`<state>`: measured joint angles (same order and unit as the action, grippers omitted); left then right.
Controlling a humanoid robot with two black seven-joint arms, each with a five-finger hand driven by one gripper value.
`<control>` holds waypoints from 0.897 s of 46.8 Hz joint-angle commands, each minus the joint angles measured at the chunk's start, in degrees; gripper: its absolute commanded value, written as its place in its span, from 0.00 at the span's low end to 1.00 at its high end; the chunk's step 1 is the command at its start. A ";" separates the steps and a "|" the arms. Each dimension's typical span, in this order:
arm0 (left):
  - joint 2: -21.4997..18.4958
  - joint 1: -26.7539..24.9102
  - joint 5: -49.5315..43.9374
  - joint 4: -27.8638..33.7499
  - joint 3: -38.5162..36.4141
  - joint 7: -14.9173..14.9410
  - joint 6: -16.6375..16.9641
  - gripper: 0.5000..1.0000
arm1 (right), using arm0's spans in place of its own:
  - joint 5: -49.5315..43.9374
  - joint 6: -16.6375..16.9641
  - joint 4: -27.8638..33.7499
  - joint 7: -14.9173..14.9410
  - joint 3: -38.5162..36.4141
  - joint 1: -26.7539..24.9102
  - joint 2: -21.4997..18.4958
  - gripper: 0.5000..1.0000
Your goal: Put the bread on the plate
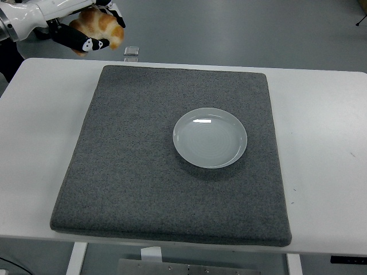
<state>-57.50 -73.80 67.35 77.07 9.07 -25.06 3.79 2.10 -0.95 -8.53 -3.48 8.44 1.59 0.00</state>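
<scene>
Bread (98, 26), a golden-orange piece with paler streaks, sits high in the upper left corner of the head view, held in the air beyond the far left corner of the worktop (321, 149). It touches nothing but the left hand (86, 28), whose black fingers (80, 41) wrap around it from below and from the side, gripping it firmly; small white marks show on the fingertips. The white forearm shell behind the hand runs out of the picture at the top left edge.

Below and to the right of the bread, just beyond the far edge of the worktop, is a small clear rectangular object (132, 52), just past the far edge of the grey mat (143, 189). The mat is a large, roughly square felt-like pad covering most of the middle of the white worktop.

On the mat, a little right of its centre, rests the plate (184, 150), round, pale and glossy, with a bright glint near its far rim. It holds nothing and is well apart from the bread and the hand.

Grey floor shows beyond the worktop. The right arm does not show anywhere in the view.
</scene>
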 commanded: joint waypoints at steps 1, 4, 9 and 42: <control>0.54 0.06 0.15 -0.08 -0.01 0.01 0.08 0.00 | -0.07 -0.01 0.00 -0.03 0.08 0.00 0.00 0.86; 1.16 -0.03 0.15 -0.08 -0.01 0.10 0.08 0.00 | -0.07 -0.01 0.00 0.06 0.08 -0.09 0.00 0.86; 3.53 -0.47 0.33 -0.16 0.08 0.10 0.08 0.00 | -0.07 -0.01 0.00 -0.03 0.00 0.00 0.00 0.86; 35.52 -5.22 1.73 -15.98 -4.93 1.85 1.31 0.00 | -0.07 -0.01 -0.09 -0.03 0.00 -0.09 0.00 0.86</control>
<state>-24.67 -78.82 68.73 62.92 5.72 -23.29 4.75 2.01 -0.97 -8.61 -3.50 8.44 1.52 0.00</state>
